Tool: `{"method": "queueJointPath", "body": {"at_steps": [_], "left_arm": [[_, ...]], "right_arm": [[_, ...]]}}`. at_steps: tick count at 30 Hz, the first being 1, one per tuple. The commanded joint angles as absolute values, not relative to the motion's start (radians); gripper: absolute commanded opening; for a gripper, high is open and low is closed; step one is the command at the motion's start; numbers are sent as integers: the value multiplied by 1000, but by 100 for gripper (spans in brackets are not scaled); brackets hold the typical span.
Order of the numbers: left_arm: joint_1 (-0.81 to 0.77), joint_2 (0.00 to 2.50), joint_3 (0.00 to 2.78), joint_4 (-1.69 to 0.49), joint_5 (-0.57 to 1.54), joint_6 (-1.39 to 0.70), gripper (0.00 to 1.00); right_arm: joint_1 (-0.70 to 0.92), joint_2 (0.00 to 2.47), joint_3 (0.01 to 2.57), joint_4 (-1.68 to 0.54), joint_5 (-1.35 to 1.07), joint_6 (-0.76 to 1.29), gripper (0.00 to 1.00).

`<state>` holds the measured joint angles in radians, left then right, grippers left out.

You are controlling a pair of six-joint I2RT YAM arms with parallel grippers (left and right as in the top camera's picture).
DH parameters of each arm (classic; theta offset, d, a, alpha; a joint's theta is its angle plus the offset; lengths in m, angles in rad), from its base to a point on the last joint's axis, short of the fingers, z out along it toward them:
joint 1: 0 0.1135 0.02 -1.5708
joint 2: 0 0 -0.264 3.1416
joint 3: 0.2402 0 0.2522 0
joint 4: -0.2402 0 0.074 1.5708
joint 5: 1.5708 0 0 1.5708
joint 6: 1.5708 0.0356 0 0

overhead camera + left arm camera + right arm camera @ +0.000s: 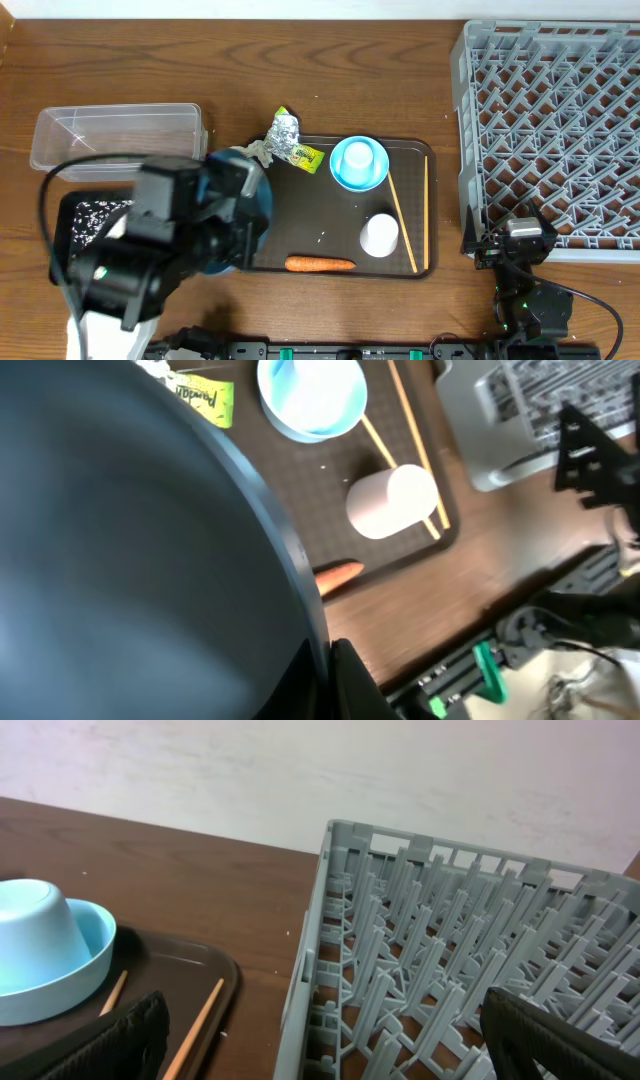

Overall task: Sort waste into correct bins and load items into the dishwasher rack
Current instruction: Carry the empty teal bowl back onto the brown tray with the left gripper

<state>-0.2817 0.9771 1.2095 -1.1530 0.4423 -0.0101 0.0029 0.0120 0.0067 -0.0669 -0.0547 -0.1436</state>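
Dark bowl hangs over the tray's 9 o'clock edge, left pincer clamped on its rim. Further toward 9 o'clock, rice speckles the black bin. Right pincer gapes empty at the rack's 7 o'clock corner

Dark blue bowl beside black tray, rice grains in the black bin
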Motion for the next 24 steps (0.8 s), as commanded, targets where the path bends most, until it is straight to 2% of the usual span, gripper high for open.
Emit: {"method": "queueJointPath", "body": {"at_steps": [1,4,11,24], "left_arm": [[-356,1040,1241,-1108,339,-104,6],[-433,1117,1241,-1048,334,-131,6],[-560,1298,1241,-978,125,-233,6],[-569,1520,1240,-916,110,-268,6]], "right_arm": [[-6,5,6,-71,-52,-159,99],[-6,5,6,-71,-52,-159,99],[-6,5,6,-71,-52,-159,99],[-6,5,6,-71,-52,-159,99]]}}
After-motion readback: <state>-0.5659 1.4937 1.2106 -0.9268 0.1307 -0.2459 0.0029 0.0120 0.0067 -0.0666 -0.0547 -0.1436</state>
